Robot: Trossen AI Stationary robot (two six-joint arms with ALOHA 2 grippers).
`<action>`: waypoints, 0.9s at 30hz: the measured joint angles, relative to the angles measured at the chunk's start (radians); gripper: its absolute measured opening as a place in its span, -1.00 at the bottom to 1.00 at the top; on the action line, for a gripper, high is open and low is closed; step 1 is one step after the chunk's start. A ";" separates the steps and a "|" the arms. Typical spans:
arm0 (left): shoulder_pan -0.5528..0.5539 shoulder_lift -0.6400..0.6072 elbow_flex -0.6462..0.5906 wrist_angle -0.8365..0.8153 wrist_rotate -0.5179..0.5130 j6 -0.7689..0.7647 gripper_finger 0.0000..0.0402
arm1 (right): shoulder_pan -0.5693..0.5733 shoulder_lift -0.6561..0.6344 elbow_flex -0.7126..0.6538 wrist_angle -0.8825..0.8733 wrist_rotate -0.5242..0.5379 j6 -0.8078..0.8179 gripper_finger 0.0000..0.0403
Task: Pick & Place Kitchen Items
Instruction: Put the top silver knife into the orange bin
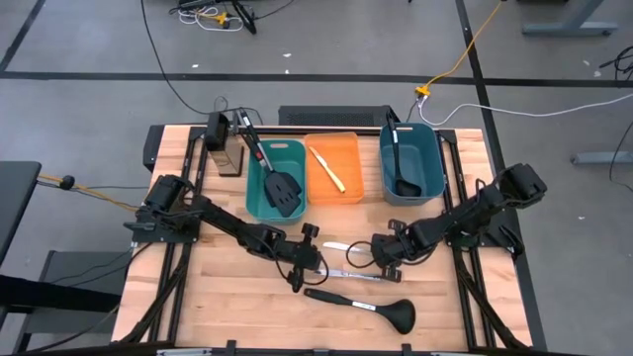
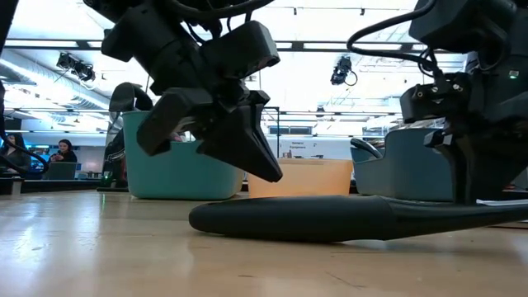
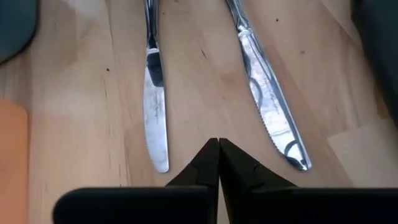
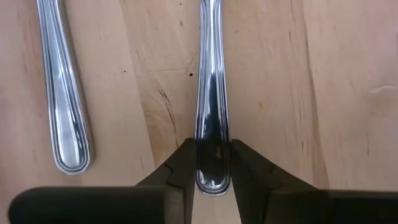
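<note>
My right jaws (image 4: pixel 213 163) grip a knife (image 4: pixel 211 93) handle on the bench (image 4: pixel 280 74); a second knife (image 4: pixel 62 93) lies beside them. My left jaws (image 3: pixel 218 163) are closed, empty, knife blades just ahead.

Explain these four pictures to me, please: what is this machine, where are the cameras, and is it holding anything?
This is a robot with two dark arms working at a wooden table; each arm ends in a two-finger claw. One picture looks straight down from above, one looks level across the tabletop, and two come from cameras on the arms' wrists.

At the back stand three bins: a teal bin with black spatulas, an orange bin with a thin yellowish stick, and a darker teal bin with a ladle. On the wood lie two silver knives and, and a second black ladle.

The left claw is shut and empty, with its tip between the two blades. The right claw has closed on the handle end of one knife.
</note>
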 joint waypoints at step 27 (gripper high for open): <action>-0.017 -0.035 0.001 -0.054 -0.004 0.035 -0.97 | 0.031 -0.012 0.064 -0.042 0.067 -0.002 -0.60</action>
